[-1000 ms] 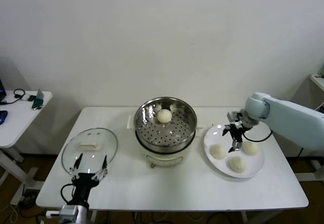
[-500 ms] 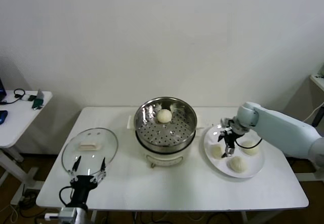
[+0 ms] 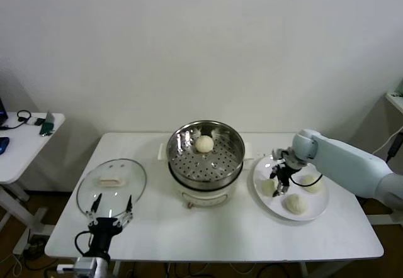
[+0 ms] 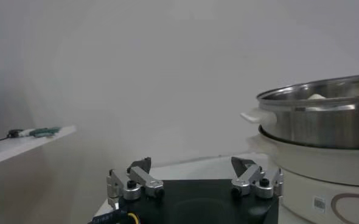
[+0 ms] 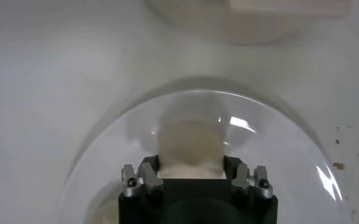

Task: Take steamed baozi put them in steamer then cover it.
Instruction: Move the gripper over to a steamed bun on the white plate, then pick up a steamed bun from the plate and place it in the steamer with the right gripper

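Head view: the steamer [image 3: 205, 158] is sitting at the middle of the white surface [image 3: 214, 234], with one bun [image 3: 204, 143] lying inside it toward the back. The cover [image 3: 112, 186] is lying flat on the surface to the left of the steamer, apart from it. A white plate [image 3: 318, 209] is sitting just right of the steamer, carrying three more buns. The right claw [image 3: 276, 187] is reaching down onto the plate and clenching around the bun nearest the steamer [image 3: 269, 187]. The left claw [image 3: 111, 212] is hanging at the near edge of the cover, farther from the steamer, fingers spread wide and grasping nothing.

Left wrist view: the left claw [image 4: 195, 180] is standing released, its two fingertips well apart. The steamer [image 4: 325, 119] is rising beyond it, a bun top [image 4: 317, 96] just showing over the rim.

Right wrist view: the right claw [image 5: 191, 171] is gripping the bun [image 5: 188, 141] between its fingers, over the plate [image 5: 106, 137].
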Motion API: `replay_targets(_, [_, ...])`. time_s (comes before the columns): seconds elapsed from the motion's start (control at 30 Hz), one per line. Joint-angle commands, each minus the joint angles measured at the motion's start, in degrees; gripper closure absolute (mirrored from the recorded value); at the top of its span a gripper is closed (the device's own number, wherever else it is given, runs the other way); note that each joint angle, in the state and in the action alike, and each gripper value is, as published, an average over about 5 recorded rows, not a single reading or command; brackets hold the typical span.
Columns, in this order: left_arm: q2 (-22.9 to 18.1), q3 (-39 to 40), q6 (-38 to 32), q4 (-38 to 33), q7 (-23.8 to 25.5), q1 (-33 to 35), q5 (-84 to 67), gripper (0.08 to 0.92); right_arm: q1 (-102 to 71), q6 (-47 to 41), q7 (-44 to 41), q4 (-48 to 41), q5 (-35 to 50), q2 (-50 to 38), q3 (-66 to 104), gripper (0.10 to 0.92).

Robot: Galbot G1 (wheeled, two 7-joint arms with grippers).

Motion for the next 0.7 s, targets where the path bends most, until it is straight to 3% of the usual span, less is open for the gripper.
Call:
replay_targets(0.03, [0.06, 0.06, 0.04, -0.08, 0.01, 0.06, 0.04, 0.177, 5.08, -0.33, 0.11, 1.0, 5.77, -1.52, -2.76, 0.367])
replay_targets(0.33, [0.1, 1.02, 0.25, -0.66, 0.06, 0.0, 0.71, 0.177, 30.24, -0.25, -0.7, 2.21, 22.12, -1.82, -19.88, 0.368])
replay_targets(0.7, [-0.89, 2.77, 0.16, -0.49, -0.02, -0.32, 1.82, 0.177, 41.16, -2.31, 0.33, 2.68, 35.7, 10.18, -25.57, 0.364])
